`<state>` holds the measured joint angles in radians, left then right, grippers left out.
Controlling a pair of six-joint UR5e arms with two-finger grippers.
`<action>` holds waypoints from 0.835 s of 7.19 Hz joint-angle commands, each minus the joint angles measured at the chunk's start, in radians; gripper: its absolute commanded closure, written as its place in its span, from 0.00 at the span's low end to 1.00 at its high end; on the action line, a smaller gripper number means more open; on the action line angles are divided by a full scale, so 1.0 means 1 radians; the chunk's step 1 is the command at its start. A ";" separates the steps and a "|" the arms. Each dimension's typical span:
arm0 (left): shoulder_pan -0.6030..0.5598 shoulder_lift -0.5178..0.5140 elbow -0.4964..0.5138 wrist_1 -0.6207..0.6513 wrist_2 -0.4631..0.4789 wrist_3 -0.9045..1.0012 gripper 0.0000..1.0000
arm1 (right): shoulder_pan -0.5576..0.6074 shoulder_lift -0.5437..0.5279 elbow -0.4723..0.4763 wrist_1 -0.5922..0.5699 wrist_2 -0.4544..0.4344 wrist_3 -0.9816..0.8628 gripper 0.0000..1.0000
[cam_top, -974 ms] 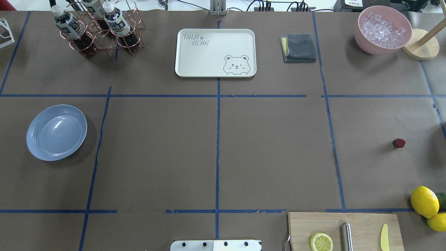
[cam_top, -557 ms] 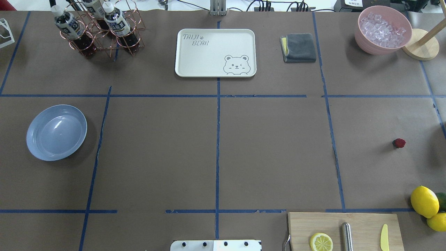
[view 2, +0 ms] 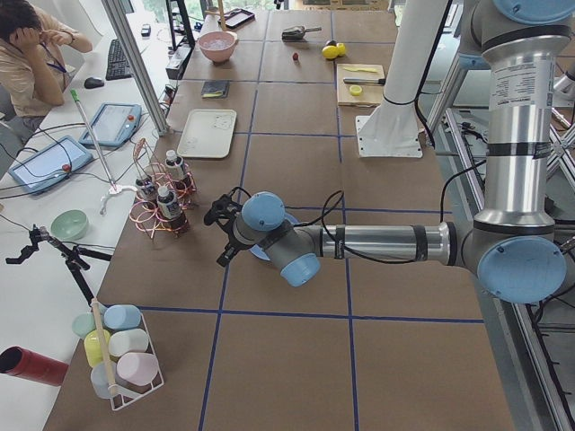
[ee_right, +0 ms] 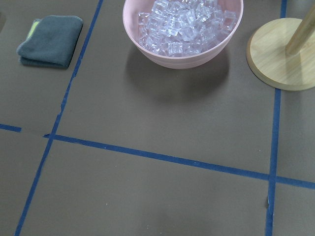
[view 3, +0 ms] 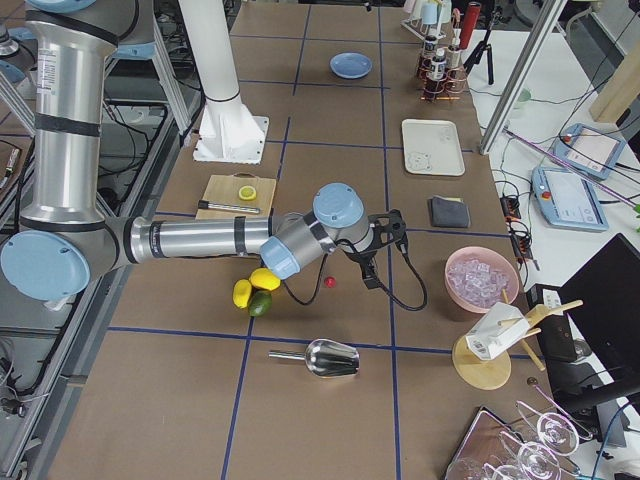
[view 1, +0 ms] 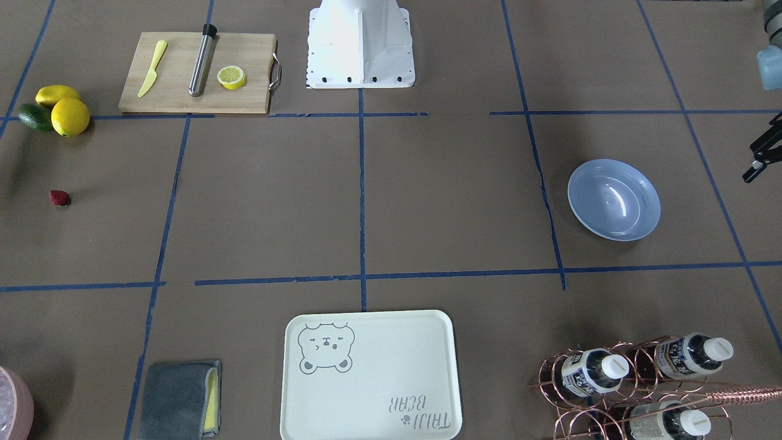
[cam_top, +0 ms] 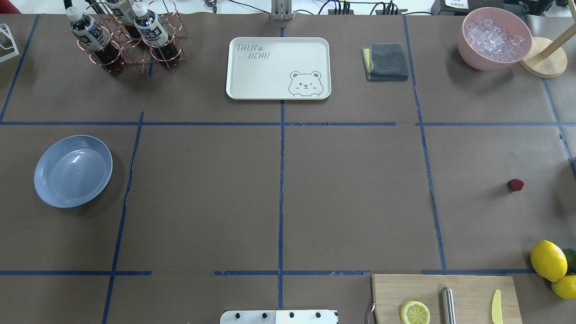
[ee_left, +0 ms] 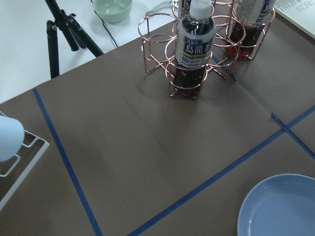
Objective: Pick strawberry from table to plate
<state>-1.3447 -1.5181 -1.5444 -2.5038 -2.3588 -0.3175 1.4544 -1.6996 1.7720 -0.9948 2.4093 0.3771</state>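
Note:
The strawberry [cam_top: 515, 184] lies alone on the brown table [cam_top: 351, 189] at the right, small and dark red; it also shows in the front view [view 1: 59, 197]. The light-blue plate [cam_top: 73, 171] sits far off at the left, with nothing in it, and its rim shows in the left wrist view [ee_left: 280, 206]. Neither gripper appears in the overhead view, but the left one shows at the right edge of the front view. In the exterior left view my left gripper [view 2: 218, 235] hovers near the plate. In the exterior right view my right gripper [view 3: 380, 252] hangs above the strawberry [view 3: 329, 283]. Both are open.
At the back stand a cream bear tray [cam_top: 278, 67], a copper bottle rack [cam_top: 128, 36], a grey cloth [cam_top: 385, 61] and a pink bowl of ice [cam_top: 495, 38]. Lemons [cam_top: 548, 260] and a cutting board [cam_top: 468, 288] lie near the strawberry's front side.

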 commanded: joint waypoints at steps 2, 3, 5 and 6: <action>0.194 0.001 0.182 -0.226 0.158 -0.234 0.18 | -0.011 0.001 -0.023 0.010 -0.004 -0.003 0.00; 0.247 -0.001 0.184 -0.252 0.170 -0.352 0.31 | -0.011 0.001 -0.025 0.010 -0.006 -0.003 0.00; 0.295 -0.001 0.182 -0.271 0.167 -0.396 0.34 | -0.011 0.000 -0.025 0.012 -0.006 -0.003 0.00; 0.312 0.001 0.184 -0.271 0.168 -0.397 0.34 | -0.011 0.000 -0.025 0.012 -0.006 -0.004 0.00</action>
<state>-1.0559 -1.5179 -1.3624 -2.7702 -2.1921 -0.7021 1.4436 -1.6990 1.7476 -0.9838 2.4038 0.3739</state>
